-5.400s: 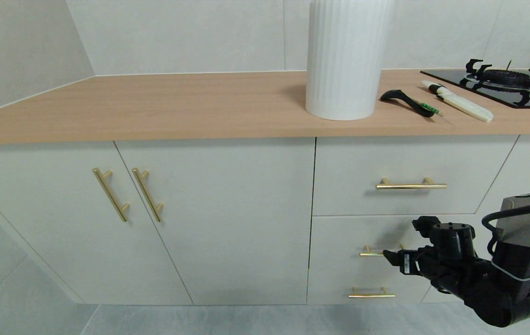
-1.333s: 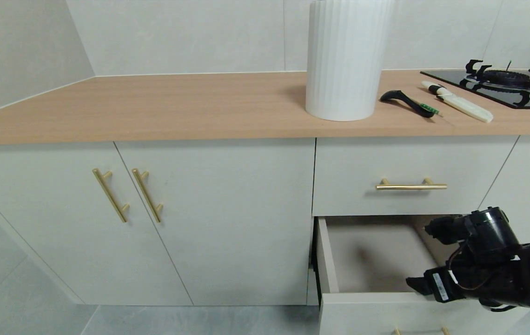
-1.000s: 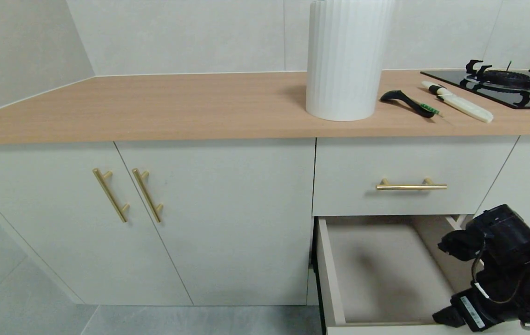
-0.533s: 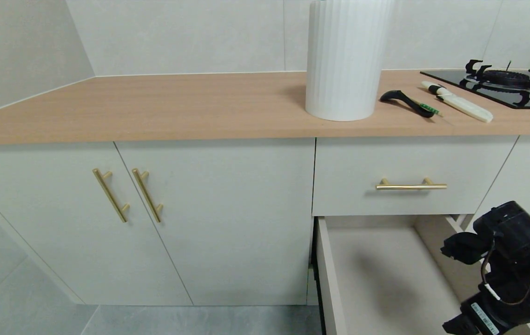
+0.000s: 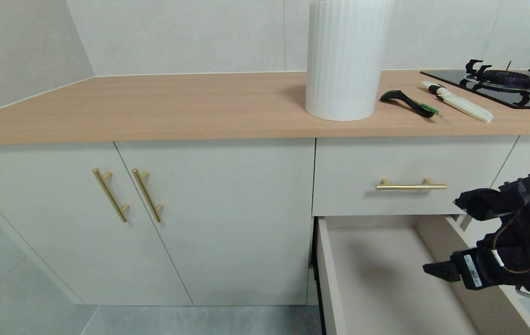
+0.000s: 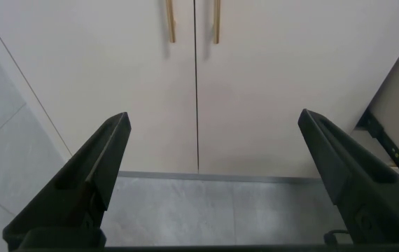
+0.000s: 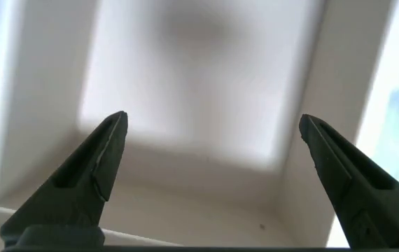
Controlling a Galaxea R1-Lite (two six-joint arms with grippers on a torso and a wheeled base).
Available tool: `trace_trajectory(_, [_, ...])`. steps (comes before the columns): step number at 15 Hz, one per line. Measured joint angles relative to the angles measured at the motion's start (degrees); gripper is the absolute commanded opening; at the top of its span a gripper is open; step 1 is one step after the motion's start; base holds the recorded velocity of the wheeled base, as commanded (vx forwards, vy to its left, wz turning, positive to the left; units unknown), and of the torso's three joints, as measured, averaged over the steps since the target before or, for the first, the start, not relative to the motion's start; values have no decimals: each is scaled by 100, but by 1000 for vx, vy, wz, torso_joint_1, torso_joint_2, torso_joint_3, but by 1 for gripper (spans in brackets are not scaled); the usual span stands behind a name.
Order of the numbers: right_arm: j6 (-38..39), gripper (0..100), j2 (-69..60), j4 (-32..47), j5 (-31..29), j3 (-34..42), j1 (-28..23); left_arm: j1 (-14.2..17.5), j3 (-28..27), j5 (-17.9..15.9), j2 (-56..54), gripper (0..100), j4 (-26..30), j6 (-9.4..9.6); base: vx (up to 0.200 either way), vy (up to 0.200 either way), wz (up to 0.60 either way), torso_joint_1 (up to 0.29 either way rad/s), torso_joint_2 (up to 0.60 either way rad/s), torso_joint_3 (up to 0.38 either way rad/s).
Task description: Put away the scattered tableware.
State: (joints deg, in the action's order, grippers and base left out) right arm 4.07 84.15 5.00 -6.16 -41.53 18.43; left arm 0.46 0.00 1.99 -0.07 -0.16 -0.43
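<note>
Right gripper (image 5: 441, 236), fingers spread and empty, poised above the open drawer (image 5: 329, 274). Left gripper (image 6: 213, 140), likewise spread and empty, faces the cupboard doors (image 6: 255, 84). At about twelve o'clock of the right gripper, up on the counter (image 5: 176, 107), lie a black-handled tool (image 5: 409, 103) and a white knife (image 5: 458, 108), just beside each other, at three o'clock of the vase (image 5: 343, 60). Judged progress: drawer opened; both utensils not yet lifted or stowed.
</note>
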Motion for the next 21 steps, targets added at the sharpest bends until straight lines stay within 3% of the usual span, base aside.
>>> trace_trajectory(6, [5, 100, -362, -84, 358, -1150, -366, -5, 0, 0, 0, 100, 0, 0, 0, 0, 0, 0, 0, 0])
trace_trajectory(13, [-158, 100, -499, -73, 358, -1204, -494, -6, 2, 1, 0, 100, 9, 0, 0, 0, 0, 46, -155, -158])
trace_trajectory(21, [-180, 100, -488, -88, 358, -1169, -494, -5, 0, 1, 0, 100, -6, 2, 0, 0, 0, 144, -500, -302])
